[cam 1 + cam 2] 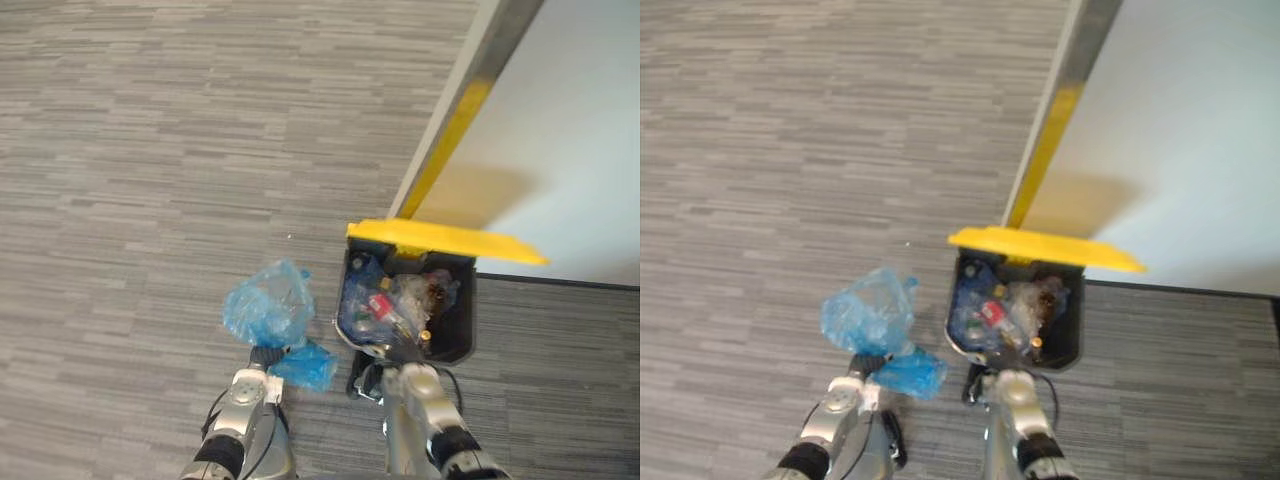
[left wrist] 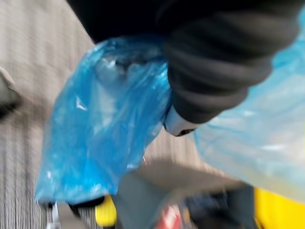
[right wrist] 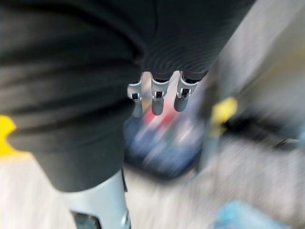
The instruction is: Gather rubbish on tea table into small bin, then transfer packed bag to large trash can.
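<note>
From the left eye, the left hand (image 1: pixel 258 368) is gripping the blue bag (image 1: pixel 268 305) by its gathered neck. The bag is hanging just left of the black can (image 1: pixel 462 330), near it but not over the opening. The yellow lid (image 1: pixel 445 241) is standing open at the far rim, against the wall (image 1: pixel 580 130), and rubbish (image 1: pixel 395 300) is already lying inside. The right hand (image 1: pixel 398 368) is sitting at the can's near rim. The right eye is showing the same: the bag over the carpeted floor (image 1: pixel 760 150), with the can beside it. In the left wrist view the bag is wrapping round the hand's dark cover, so I am judging the fingers to be clamped on the plastic, though most of them are hidden in it. In the right wrist view the fingers (image 3: pixel 157 98) are reaching out straight, holding nothing and pointing toward the can's blurred contents. What is worrying me is that the bag is not above the mouth, so letting go here would be dropping it on the floor. On the swing across, the thin plastic could be catching on the rim or on the right hand, which is crowding the near edge. The lid looks only propped, and a knock could be bringing it down on the bag. Plastic bunched round the fingers might also be clinging as they open.
</note>
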Motion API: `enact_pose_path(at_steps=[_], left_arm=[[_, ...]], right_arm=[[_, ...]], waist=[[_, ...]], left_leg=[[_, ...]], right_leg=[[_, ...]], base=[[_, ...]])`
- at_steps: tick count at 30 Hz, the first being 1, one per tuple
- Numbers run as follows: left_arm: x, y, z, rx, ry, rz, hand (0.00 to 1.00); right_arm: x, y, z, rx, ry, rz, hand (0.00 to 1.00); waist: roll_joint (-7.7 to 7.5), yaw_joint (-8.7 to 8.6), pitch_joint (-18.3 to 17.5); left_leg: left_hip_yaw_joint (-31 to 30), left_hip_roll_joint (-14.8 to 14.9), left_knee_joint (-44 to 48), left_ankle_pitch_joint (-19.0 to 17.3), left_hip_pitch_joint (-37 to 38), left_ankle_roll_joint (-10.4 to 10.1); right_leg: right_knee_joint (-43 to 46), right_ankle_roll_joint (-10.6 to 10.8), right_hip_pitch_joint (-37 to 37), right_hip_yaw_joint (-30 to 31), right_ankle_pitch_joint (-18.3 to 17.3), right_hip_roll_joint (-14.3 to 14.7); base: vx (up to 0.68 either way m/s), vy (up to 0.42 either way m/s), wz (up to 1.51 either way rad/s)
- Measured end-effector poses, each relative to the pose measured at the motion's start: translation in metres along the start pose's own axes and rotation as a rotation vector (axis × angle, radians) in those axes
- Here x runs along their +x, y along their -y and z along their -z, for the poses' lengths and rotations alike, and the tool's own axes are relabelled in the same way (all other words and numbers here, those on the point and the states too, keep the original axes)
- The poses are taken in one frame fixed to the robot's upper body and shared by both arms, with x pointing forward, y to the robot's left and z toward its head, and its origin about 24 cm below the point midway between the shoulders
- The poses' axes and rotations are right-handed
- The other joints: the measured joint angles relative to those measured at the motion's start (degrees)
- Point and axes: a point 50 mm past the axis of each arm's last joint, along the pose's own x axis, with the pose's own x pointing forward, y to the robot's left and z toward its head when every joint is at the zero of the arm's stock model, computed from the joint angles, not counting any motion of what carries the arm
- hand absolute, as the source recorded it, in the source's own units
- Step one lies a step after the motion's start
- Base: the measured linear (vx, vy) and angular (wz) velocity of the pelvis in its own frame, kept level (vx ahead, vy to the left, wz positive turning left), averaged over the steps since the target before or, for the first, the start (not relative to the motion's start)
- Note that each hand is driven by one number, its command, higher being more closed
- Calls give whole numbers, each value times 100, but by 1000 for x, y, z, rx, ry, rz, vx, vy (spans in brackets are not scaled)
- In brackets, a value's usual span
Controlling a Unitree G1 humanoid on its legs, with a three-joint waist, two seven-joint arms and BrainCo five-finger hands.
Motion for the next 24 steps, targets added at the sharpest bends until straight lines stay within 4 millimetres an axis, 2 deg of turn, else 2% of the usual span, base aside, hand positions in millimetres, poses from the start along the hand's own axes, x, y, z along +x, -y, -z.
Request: enact_pose_path(at_steps=[1, 2, 4, 6, 8, 9, 12, 13, 15, 17, 19, 21, 24], left_arm=[[0, -1, 0, 0, 1, -9, 100], [1, 0, -2, -2, 8, -13, 100], [4, 3, -13, -19, 51, -11, 100], [5, -1, -17, -36, 71, -28, 100], [7, -7, -23, -31, 91, -41, 100], [9, -13, -26, -26, 99, -50, 100], [9, -18, -28, -7, 107, -51, 100], [9, -17, -30, -11, 115, -47, 100], [8, -10, -30, 1, 118, -16, 100], [8, -3, -36, 10, 144, 16, 100], [6, 2, -40, 19, 165, 43, 100], [5, 7, -53, 17, 228, 72, 100], [1, 15, -63, 21, 280, 107, 100]], right_arm=[[9, 1, -29, -14, 86, 6, 0], [14, 2, -46, -22, 134, 14, 0], [26, 22, -105, -74, 292, 72, 0], [31, 41, -131, -94, 335, 136, 0], [33, 59, -145, -103, 357, 181, 0], [33, 70, -158, -114, 378, 217, 0], [37, 82, -180, -138, 370, 257, 0], [36, 85, -190, -137, 389, 265, 0], [31, 93, -223, -138, 451, 292, 0], [29, 98, -236, -136, 464, 303, 0], [29, 99, -236, -131, 456, 306, 0], [28, 98, -245, -133, 460, 297, 0], [26, 102, -252, -159, 471, 291, 0]], waist=[[50, -57, 23], [53, -79, 25], [53, -69, 27], [55, -82, 27], [64, -96, 32], [65, -96, 44], [65, -119, 45], [70, -142, 49], [70, -209, 53], [68, -247, 57], [66, -266, 103], [64, -362, 207], [70, -411, 300]], left_leg=[[-166, -34, -127, 136, -76, -34], [-260, -78, -234, 226, -101, -74], [-510, -148, -514, 493, -216, -209], [-664, -179, -630, 602, -286, -262], [-824, -183, -713, 672, -366, -266], [-896, -186, -830, 756, -383, -286], [-904, -222, -1007, 889, -399, -261], [-908, -233, -1025, 911, -428, -264], [-934, -272, -1123, 990, -460, -254], [-939, -295, -1223, 1069, -445, -281], [-948, -304, -1286, 1092, -375, -295], [-980, -309, -1324, 1108, -365, -319], [-990, -308, -1339, 1132, -359, -340]], right_leg=[[27, 44, -22, 217, -27, 37], [20, 85, -29, 296, -52, 37], [-100, 90, -44, 290, -54, 37], [-159, 94, -37, 199, -50, 19], [-249, 133, -1, 77, -23, 13], [-358, 180, 32, 5, 18, 14], [-578, 187, 47, -53, 140, 17], [-625, 170, 43, -64, 172, 17], [-755, 200, 52, -64, 282, 15], [-821, 188, 78, -67, 339, 15], [-846, 193, 144, -73, 346, 16], [-852, 197, 155, -77, 349, 18], [-850, 206, 157, -88, 355, 21]], base=[[83, -71, 67], [92, -78, 78], [76, -88, 53], [20, -63, 33], [-16, -40, 33], [-25, -25, 23], [-16, -8, 7], [0, 0, 0], [-12, 29, 7], [17, 23, 6], [16, 7, 2], [1, -5, 2], [1, -4, 1]])
